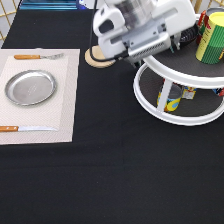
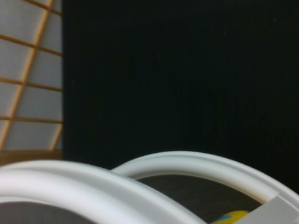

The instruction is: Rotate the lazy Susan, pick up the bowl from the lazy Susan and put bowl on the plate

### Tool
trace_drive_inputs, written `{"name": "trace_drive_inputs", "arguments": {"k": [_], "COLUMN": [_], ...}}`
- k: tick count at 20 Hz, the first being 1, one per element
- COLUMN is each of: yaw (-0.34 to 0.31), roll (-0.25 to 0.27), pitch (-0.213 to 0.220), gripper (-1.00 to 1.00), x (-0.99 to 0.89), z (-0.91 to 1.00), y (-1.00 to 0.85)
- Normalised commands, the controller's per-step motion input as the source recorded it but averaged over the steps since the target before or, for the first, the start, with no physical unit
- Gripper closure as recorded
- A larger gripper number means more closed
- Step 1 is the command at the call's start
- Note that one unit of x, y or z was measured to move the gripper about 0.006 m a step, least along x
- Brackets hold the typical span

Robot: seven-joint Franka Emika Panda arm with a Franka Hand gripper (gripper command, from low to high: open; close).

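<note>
Status: the white Panda arm's gripper (image 1: 131, 59) sits at the upper tier of the large white two-tier lazy Susan (image 1: 200, 79) with dark grey shelves, on the side of it facing the exterior view's left. The fingers are apart, with nothing in them. The round glossy black bowl is partly visible in the exterior view, on the turntable's top tier just right of the arm. The round shiny silver metal plate (image 1: 30, 87) is well away from the lazy Susan toward the exterior view's left, on a pale rectangular placemat (image 1: 65, 100), and there's nothing on it. So the placing step isn't done; the bowl hasn't been grasped yet. Judgement: early stage, arm at the pickup site, delivery all left. Other items relative to the lazy Susan: a yellow and green can (image 1: 212, 39) on its top tier at the exterior view's right edge, a yellow and blue can (image 1: 171, 98) on its lower tier behind a white post, and a small round light wooden disc (image 1: 96, 57) just off its left side, partly under the arm. On the placemat, a wooden-handled fork (image 1: 37, 56) above the plate and a wooden-handled knife (image 1: 25, 129) below it. Wrist view shows the lazy Susan's white rims (image 2: 198, 167) up close against the black tablecloth (image 2: 183, 75), no bowl.
</note>
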Motion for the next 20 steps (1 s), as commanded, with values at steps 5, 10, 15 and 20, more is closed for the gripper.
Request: {"name": "trace_drive_inputs", "arguments": {"k": [5, 10, 15, 20], "yaw": [0.0, 0.0, 0.0, 0.003], "roll": [-0.108, -0.089, -0.095, -0.099], "pitch": [-0.204, -0.166, -0.043, -0.001], "gripper": [-1.0, -1.0, -1.0, -1.0], "x": [-0.94, -1.0, -1.0, -1.0], "z": [0.44, -0.03, -0.37, -0.35], "y": [-0.02, 0.0, 0.0, 0.11]}}
